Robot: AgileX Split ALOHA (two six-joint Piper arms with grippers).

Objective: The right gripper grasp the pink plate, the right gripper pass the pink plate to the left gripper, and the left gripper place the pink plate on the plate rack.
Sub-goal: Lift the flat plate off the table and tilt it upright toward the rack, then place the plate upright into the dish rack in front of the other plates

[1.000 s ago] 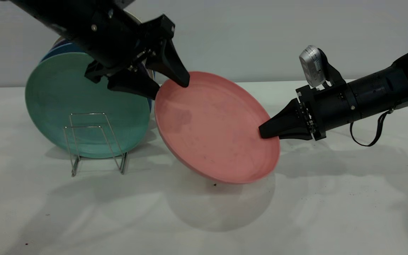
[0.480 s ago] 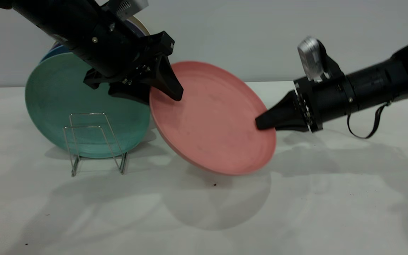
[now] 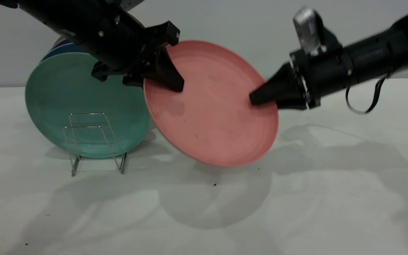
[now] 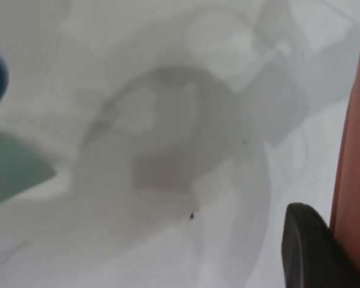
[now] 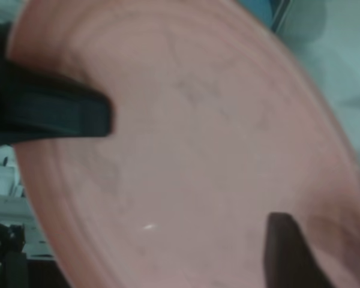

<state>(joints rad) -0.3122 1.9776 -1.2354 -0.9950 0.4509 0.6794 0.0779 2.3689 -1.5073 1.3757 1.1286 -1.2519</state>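
Note:
The pink plate (image 3: 211, 113) hangs tilted in the air above the table, held by my left gripper. My right gripper (image 3: 255, 99) is opening at its right rim. My left gripper (image 3: 163, 85) grips its upper left rim, one finger across the front face and the other behind the plate. The left wrist view shows one left finger (image 4: 312, 252) against the plate's edge (image 4: 354, 150). In the right wrist view the plate (image 5: 198, 150) fills the picture, with a right finger (image 5: 288, 252) on it and the left gripper's finger (image 5: 54, 117) on the far rim. The wire plate rack (image 3: 94, 141) stands at the left.
A teal-green plate (image 3: 66, 102) stands upright in the rack, with blue and other plates behind it. The rack's front loops hold nothing. The white table (image 3: 296, 198) lies below the pink plate.
The right arm has lifted the pink plate and tipped it more upright. The left gripper's fingers have drawn together over the plate's upper left rim.

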